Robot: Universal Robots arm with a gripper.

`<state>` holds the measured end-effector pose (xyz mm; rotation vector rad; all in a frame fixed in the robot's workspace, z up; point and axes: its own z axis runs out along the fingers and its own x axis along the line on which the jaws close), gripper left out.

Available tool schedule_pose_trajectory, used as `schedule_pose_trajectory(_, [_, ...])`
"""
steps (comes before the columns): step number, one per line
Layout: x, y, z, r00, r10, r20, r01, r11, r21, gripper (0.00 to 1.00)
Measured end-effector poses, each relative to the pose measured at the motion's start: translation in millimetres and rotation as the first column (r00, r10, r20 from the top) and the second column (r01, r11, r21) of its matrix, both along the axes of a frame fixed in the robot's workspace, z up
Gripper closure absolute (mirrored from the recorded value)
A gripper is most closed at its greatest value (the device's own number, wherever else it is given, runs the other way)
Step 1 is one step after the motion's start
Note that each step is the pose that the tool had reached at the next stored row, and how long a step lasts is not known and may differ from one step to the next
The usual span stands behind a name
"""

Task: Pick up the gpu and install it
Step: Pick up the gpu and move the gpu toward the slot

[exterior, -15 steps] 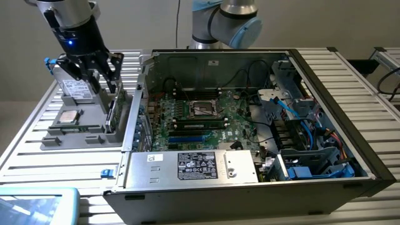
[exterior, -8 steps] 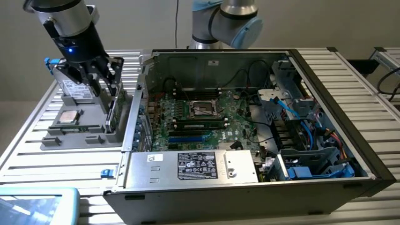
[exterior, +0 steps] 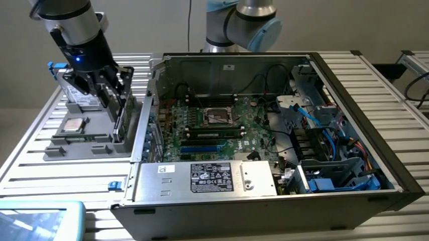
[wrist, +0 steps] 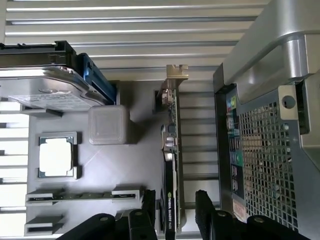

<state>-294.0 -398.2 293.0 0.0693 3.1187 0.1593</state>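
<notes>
A grey tray (exterior: 79, 150) holds the gpu (wrist: 172, 150) on edge, with a hard drive (exterior: 76, 95) at its ten o'clock in the exterior view. The end effector (wrist: 175, 197) stands apart, one finger on each side of the gpu.

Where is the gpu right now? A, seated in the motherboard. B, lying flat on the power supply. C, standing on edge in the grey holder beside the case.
C: the gpu stands on edge in the grey holder outside the case, the open end effector straddling it.

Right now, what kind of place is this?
Likely a robot workbench for computer assembly: an open PC case on a slatted table, a parts tray holding the gpu, the gripper above it.
</notes>
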Motion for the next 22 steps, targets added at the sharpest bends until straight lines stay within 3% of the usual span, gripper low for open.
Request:
schedule_pose_trajectory(1, [0.0, 0.5, -1.1, 1.0, 0.0, 0.0, 0.0, 1.0, -0.0024, 0.54])
schedule_pose_trajectory(5, [0.0, 0.5, -2.8, 1.0, 0.0, 0.0, 0.0, 1.0, -0.0025, 0.54])
schedule_pose_trajectory(22, [0.0, 2.3, -33.7, 0.999, -0.045, -0.0001, 0.045, 0.999, -0.0025, 0.54])
